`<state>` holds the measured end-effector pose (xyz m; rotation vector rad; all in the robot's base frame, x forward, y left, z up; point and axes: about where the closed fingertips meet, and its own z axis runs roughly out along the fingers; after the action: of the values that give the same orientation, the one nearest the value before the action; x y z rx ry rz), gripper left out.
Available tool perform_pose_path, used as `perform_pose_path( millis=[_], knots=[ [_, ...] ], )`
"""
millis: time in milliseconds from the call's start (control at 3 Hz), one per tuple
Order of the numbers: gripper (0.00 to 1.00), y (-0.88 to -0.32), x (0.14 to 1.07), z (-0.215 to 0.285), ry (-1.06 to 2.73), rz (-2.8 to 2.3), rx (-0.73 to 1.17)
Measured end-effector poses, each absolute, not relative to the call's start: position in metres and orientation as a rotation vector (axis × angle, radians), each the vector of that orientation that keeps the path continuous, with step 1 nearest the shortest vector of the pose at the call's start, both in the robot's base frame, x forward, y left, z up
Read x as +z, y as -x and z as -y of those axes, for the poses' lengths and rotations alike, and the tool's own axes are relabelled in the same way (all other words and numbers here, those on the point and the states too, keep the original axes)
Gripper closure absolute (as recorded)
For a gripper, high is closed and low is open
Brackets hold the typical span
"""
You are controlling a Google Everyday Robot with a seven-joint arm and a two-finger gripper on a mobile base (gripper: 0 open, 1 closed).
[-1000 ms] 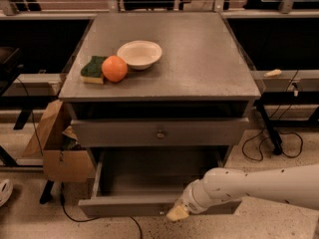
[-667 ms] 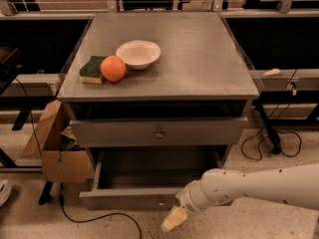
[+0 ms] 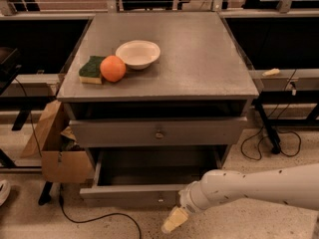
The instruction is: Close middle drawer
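Cabinet (image 3: 199, 59): grey, flat top, taken as the reference for all positions.

Middle drawer (image 3: 119, 194): pulled out from the cabinet's front, below the uppermost drawer (image 3: 109, 132), which sits pushed in. The open cavity shows dark behind the grey front. Its small round knob (image 3: 159, 199) is at the centre of the front.

Gripper (image 3: 174, 220): low at the cabinet's front, just below the lower edge of the middle drawer's front and slightly right of the knob, over the floor. It points down and to the left. Whether it is wide or narrow cannot be told, and nothing is seen held in it. Whether it touches the drawer front also cannot be told.

Arm (image 3: 249, 188): white, comes in from the cabinet's front right.

On the cabinet's top, left half: white bowl (image 3: 138, 54), orange (image 3: 113, 68) touching its left side, and green sponge (image 3: 90, 69) just left of the orange.

Cardboard box (image 3: 60, 158) stands against the cabinet's left side
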<state>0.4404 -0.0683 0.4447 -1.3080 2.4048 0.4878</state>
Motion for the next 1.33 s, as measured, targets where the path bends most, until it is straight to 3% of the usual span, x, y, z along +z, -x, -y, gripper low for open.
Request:
perform_pose_path(
  millis=[333, 667, 1000, 1333],
  knots=[
    [0.19, -0.441, 0.441, 0.068, 1.315, -2.407, 0.484],
    [0.50, -0.468, 0.423, 0.060, 1.332, -2.399, 0.475],
    [0.73, -0.468, 0.423, 0.060, 1.332, -2.399, 0.475],
    [0.69, -0.492, 0.419, 0.057, 1.311, -2.395, 0.453]
  ],
)
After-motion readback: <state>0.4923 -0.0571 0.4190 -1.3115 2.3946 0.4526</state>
